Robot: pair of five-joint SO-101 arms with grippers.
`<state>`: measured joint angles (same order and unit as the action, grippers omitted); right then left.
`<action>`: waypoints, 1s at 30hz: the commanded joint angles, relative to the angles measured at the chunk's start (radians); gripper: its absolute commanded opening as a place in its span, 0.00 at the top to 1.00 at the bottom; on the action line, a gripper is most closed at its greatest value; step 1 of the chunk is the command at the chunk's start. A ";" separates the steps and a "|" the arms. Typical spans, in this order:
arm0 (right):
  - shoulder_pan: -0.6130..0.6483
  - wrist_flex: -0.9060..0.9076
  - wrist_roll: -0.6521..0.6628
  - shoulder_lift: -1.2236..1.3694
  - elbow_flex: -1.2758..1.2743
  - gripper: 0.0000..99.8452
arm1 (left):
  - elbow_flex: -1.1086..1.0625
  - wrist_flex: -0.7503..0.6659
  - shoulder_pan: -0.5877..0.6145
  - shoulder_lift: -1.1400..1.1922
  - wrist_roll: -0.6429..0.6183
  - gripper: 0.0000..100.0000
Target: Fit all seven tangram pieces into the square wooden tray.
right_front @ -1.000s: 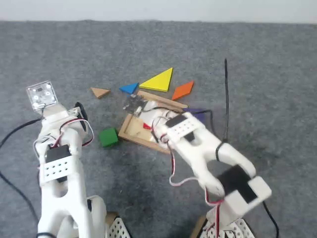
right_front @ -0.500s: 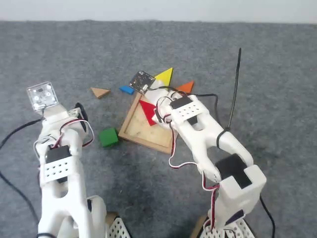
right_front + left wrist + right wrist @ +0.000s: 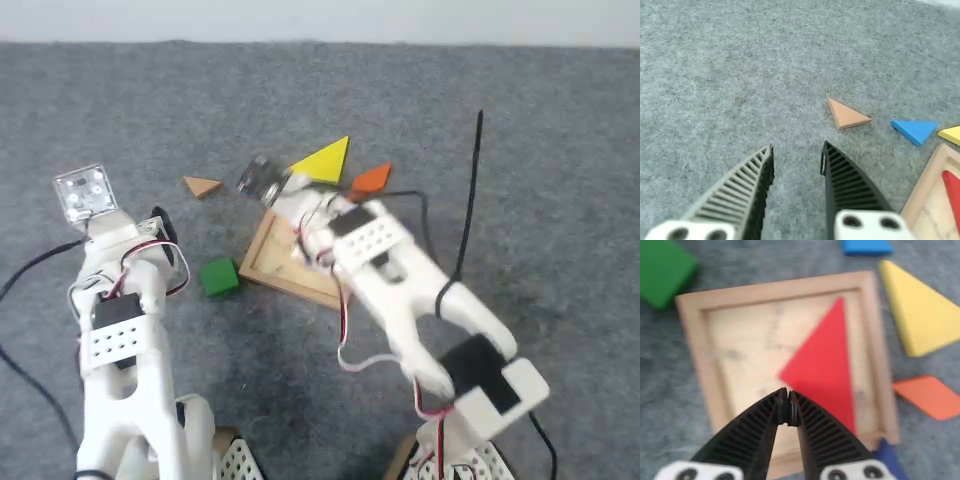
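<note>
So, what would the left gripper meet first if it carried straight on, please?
Most likely bare grey carpet; the left gripper points at it, and the tan triangle lies ahead but off its line, though depth is unclear.

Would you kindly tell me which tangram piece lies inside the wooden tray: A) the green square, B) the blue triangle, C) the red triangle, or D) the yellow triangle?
C: in the right wrist view the red triangle lies flat within the rim of the wooden tray.
</note>
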<state>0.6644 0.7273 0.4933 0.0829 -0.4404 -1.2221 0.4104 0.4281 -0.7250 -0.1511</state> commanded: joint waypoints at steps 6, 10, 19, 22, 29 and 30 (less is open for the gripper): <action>-0.031 -0.239 -0.006 0.045 -0.041 0.99 | 0.010 -0.020 -0.008 -0.034 0.008 0.86; -0.065 -0.237 -0.003 0.168 0.063 0.99 | 0.010 -0.020 -0.008 -0.034 0.008 0.86; -0.071 -0.242 -0.002 0.232 0.153 0.99 | 0.008 -0.020 -0.008 -0.034 0.008 0.86; -0.093 -0.245 0.044 0.231 0.155 0.99 | 0.008 -0.020 -0.009 -0.034 0.008 0.86; -0.136 -0.237 0.166 0.231 0.150 0.99 | 0.008 -0.020 -0.009 -0.034 0.008 0.86; -0.137 -0.237 0.166 0.231 0.152 0.99 | 0.008 -0.020 -0.009 -0.034 0.008 0.86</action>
<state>0.5585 0.5048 0.6360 0.3161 -0.3314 -1.2221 0.4104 0.4281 -0.7250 -0.1496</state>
